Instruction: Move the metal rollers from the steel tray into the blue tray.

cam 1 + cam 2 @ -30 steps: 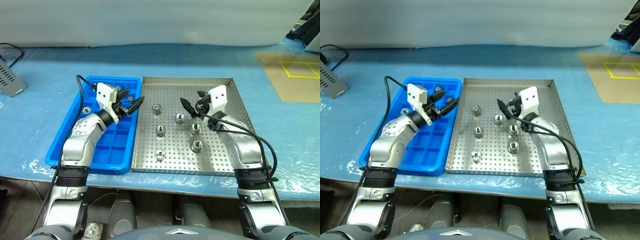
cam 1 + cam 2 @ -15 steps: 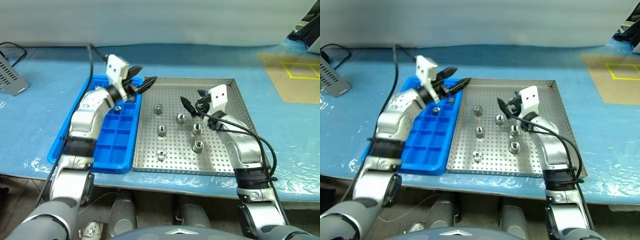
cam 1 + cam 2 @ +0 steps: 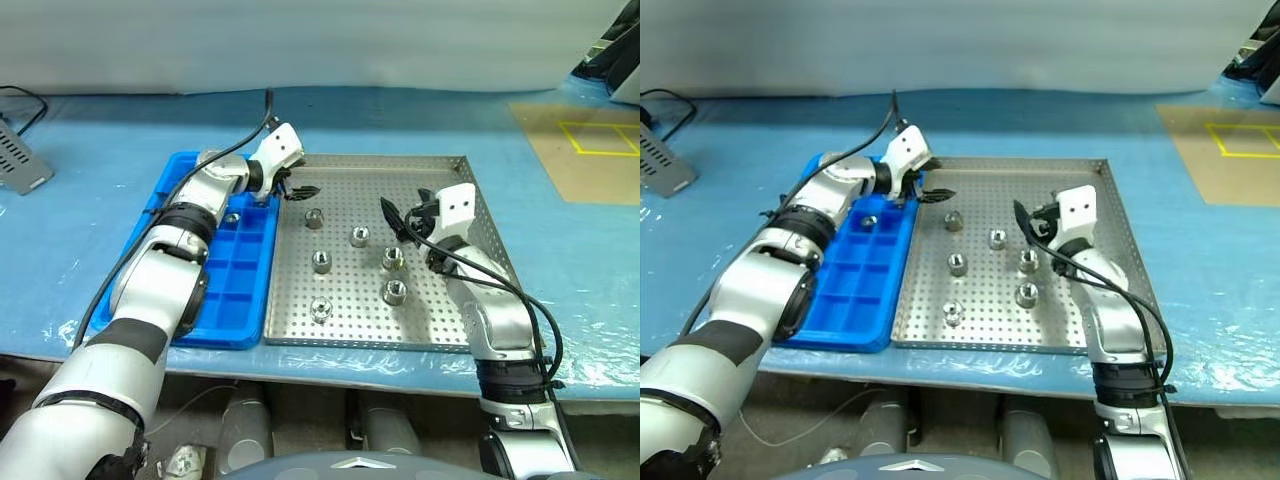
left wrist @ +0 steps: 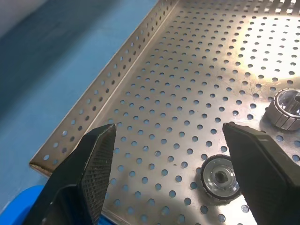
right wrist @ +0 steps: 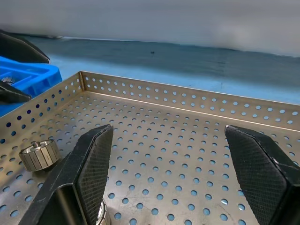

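Steel, small and dense: six metal rollers (image 3: 321,261) stand upright on the steel tray (image 3: 440,325), grouped around its middle and toward its left side. At least three more sit in the blue tray (image 3: 222,296), in compartments near the far end. Left hand (image 3: 297,189) spread wide and empty, over the steel tray's far-left corner, just short of the nearest roller (image 4: 220,178). Right hand (image 3: 397,220) also released, above the tray's right half. Rollers look rigid, smooth, likely slippery; pinch across the ribbed sides, low, square.
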Controlling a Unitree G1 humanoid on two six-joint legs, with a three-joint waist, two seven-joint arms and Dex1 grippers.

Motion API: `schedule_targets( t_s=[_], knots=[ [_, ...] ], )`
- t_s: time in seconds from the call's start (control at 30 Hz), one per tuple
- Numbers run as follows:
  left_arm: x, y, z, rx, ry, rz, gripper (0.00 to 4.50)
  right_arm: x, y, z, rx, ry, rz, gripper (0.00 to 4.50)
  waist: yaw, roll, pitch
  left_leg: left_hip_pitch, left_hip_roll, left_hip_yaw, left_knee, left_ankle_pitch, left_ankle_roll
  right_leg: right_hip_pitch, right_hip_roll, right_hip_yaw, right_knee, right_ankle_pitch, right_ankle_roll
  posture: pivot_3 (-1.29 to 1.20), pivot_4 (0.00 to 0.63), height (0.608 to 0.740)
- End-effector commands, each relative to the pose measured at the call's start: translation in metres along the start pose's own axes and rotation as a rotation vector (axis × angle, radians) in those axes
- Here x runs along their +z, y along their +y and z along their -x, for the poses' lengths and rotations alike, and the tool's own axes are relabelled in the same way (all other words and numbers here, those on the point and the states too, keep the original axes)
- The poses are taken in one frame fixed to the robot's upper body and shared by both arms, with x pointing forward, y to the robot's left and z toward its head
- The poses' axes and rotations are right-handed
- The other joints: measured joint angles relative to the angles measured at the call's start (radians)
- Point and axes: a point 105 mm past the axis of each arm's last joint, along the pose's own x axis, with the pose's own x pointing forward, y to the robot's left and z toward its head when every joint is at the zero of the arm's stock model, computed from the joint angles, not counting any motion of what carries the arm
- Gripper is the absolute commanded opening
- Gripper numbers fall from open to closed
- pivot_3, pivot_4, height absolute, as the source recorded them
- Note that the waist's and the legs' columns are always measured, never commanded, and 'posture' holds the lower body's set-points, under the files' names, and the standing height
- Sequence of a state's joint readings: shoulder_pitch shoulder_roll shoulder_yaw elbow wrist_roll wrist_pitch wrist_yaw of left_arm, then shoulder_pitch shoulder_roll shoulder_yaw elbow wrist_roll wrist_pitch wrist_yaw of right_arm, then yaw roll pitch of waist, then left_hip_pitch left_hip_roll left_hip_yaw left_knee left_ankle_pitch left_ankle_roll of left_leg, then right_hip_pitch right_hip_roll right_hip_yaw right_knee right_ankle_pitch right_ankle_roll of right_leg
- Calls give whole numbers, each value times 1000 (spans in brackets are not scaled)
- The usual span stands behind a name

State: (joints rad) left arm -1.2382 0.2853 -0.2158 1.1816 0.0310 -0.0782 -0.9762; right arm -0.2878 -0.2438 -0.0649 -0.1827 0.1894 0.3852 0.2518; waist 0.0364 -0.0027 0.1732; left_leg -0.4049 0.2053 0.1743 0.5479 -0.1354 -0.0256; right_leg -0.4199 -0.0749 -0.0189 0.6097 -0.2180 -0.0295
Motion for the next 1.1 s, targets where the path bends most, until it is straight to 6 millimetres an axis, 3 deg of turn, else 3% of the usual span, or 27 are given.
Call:
schedule_targets(
  t_s=[0.03, 0.17, 0.47, 1.1],
  knots=[
    [6, -8, -7, -70, 33, -62, 3826, 16, 0, 6, -26, -63, 19, 3966, -1, 0, 0, 0, 0, 0, 0, 0, 1, 0, 0, 0, 0, 0, 0, -379, 150, 740],
    [-1, -20, -13, -131, 60, -28, 3826, 14, -5, 10, -54, -53, 34, 3966, -10, 0, 0, 0, 0, 0, 0, -1, 2, 0, 0, 0, -1, 0, 0, -406, 150, 740],
    [-27, -25, -11, -148, 170, -16, 3826, 9, -4, 15, -69, -32, 56, 3966, -23, 0, 0, 0, 0, 0, 0, -2, 4, 1, 0, 0, -1, 0, 0, -425, 150, 740],
    [-68, -36, -22, -49, 294, 115, 3826, 5, -7, 17, -101, -13, 73, 3966, -43, 0, 0, 3, 0, 0, 0, -3, 5, 3, 0, 0, -1, 0, 0, -442, 150, 740]
  ],
)
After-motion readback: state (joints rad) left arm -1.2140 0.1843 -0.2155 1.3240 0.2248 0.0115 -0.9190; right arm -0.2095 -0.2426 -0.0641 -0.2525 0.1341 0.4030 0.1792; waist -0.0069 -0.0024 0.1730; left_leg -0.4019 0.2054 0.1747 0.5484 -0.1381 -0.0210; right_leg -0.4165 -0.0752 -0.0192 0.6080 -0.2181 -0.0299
